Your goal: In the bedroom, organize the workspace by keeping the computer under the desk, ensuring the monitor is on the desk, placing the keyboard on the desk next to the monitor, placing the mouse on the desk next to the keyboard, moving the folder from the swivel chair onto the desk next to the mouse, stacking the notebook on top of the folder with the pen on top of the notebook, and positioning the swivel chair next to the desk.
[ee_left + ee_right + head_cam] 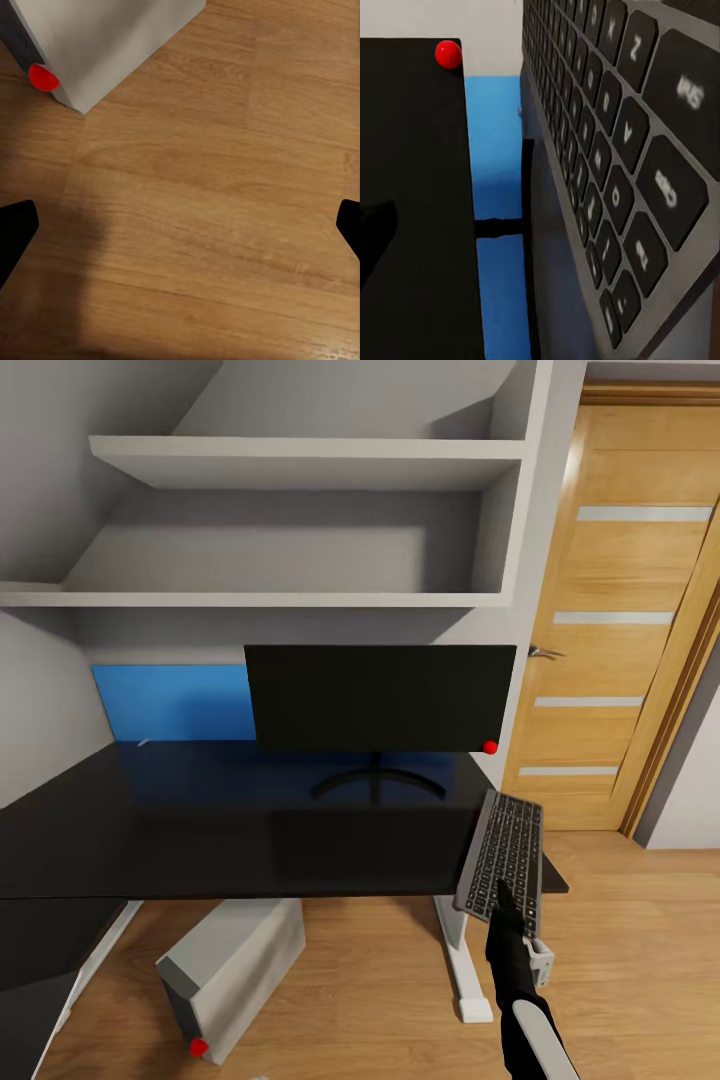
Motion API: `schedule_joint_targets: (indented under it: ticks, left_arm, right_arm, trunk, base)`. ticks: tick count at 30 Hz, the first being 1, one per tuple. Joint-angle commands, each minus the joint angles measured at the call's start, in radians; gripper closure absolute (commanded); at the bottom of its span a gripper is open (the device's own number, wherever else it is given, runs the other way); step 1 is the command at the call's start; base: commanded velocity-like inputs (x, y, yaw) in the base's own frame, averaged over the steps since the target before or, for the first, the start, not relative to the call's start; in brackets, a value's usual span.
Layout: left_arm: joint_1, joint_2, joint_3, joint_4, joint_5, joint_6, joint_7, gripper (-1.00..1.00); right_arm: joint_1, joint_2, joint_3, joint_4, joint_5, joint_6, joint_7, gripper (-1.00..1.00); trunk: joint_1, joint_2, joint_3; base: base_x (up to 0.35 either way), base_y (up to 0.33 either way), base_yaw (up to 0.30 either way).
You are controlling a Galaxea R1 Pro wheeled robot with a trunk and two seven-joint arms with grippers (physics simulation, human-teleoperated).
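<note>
The black monitor (380, 698) stands on the black desk (230, 830), with a red dot at its lower right corner. In the head view my right gripper (503, 897) is open at the dark grey keyboard (502, 850), which hangs tilted over the desk's right front corner. In the right wrist view the keyboard (615, 150) is very close, with the monitor (412, 187) beyond it. The pale grey computer (235, 970) lies on the floor under the desk. My left gripper (180, 225) is open above the wood floor, near the computer's corner (105, 37) and its red light.
Grey wall shelves (300, 460) hang above the desk, and a blue wall panel (170, 702) sits behind it. A wooden door (620, 610) stands at the right. The desk's white leg (465, 960) is beside my right arm.
</note>
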Motion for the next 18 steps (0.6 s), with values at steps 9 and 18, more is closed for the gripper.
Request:
schedule_joint_targets:
  ticks: [9,18]
  left_arm:
    - [-0.001,0.002,-0.005,0.001,0.008,-0.002,0.009,-1.00]
    - [-0.002,0.003,-0.001,0.003,0.011,-0.003,0.008,-1.00]
  right_arm:
    - [-0.001,0.001,-0.001,0.000,-0.011,-0.001,0.007,-1.00]
    - [-0.001,0.001,-0.001,0.001,-0.011,-0.001,0.007,-1.00]
  trunk:
    - [0.000,-0.001,-0.001]
    - [0.000,-0.001,-0.001]
  base:
    - [0.000,0.000,0.000]
    - [-0.099,0.000,0.000]
